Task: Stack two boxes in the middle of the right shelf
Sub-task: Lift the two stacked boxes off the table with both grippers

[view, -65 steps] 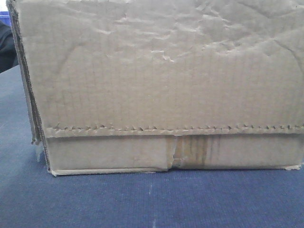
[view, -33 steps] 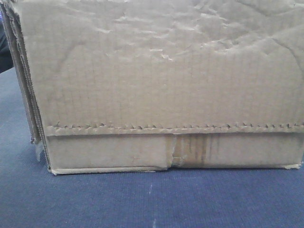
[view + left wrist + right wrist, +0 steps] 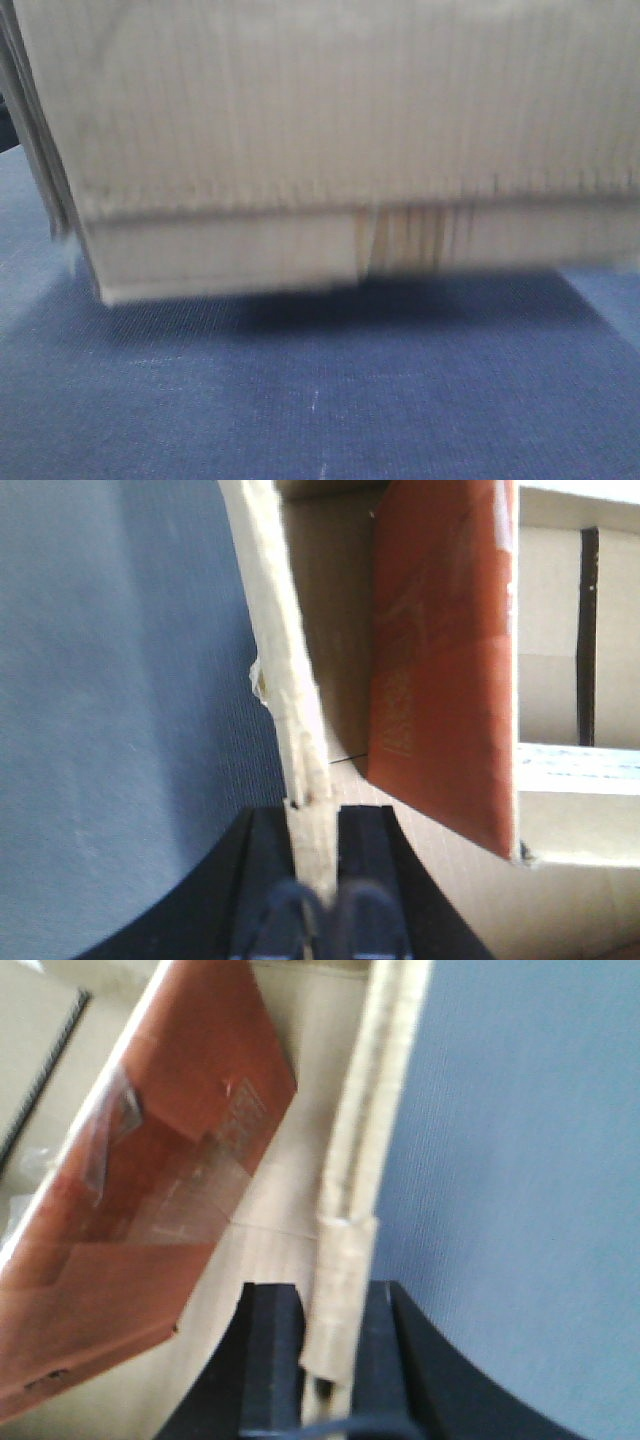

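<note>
Box (image 3: 320,130) risen — left gripper (image 3: 313,830) clamped; right gripper (image 3: 335,1310) clamped.

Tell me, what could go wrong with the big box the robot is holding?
The left gripper and right gripper each pinch only a thin cardboard wall of the box, so it might bend, tear or slip out. The reddish-brown slab leaning inside could slide and shift the weight.
</note>
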Motion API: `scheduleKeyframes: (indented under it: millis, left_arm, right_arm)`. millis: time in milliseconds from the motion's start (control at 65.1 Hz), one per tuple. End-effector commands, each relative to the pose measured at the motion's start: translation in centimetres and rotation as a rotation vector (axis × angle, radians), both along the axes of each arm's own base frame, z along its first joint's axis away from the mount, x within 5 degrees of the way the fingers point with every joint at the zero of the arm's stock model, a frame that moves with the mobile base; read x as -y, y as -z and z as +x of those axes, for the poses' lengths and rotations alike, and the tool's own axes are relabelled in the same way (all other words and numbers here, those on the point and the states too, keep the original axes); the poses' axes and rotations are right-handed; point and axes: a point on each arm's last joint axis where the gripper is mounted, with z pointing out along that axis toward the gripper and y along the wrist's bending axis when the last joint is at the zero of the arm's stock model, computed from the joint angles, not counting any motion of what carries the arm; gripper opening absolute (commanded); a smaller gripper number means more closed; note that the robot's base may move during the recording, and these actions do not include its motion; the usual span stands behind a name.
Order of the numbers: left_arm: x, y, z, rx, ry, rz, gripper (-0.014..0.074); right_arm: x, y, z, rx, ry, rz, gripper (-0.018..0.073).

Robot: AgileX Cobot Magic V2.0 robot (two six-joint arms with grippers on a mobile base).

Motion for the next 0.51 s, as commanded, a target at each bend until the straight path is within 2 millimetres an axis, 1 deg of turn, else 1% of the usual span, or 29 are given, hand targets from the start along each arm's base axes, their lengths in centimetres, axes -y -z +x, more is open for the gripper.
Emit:
scheduleKeyframes:
  millis: [0,200,292,384,492]
  left_arm:
    - [-1.6,-3.6,-2.2,0.137,-0.029,0.016,-0.0111]
    - [-3.1,-10.3,-5.9,0.366,-0.047,-0.059,-0.0111]
    - [-3.5,-12.8,-7.0,0.454,-0.050,-0.094,-0.0111]
    - [-3.8,-14.3,-7.8,0.511,-0.052,-0.116,-0.0111]
    - [-3.9,-14.7,-8.0,0.527,-0.055,-0.119,-0.0111]
  right_arm:
    - [0.7,-3.9,-1.5,0.168,0.006,0.014,-0.0153]
    - [1.1,-9.5,-3.8,0.354,0.002,0.086,-0.0153]
    - [1.2,-11.1,-4.5,0.408,-0.001,0.108,-0.0153]
    - [1.3,-12.0,-4.8,0.439,-0.001,0.116,-0.0153]
    - [1.3,-12.0,-4.8,0.441,-0.001,0.117,-0.0153]
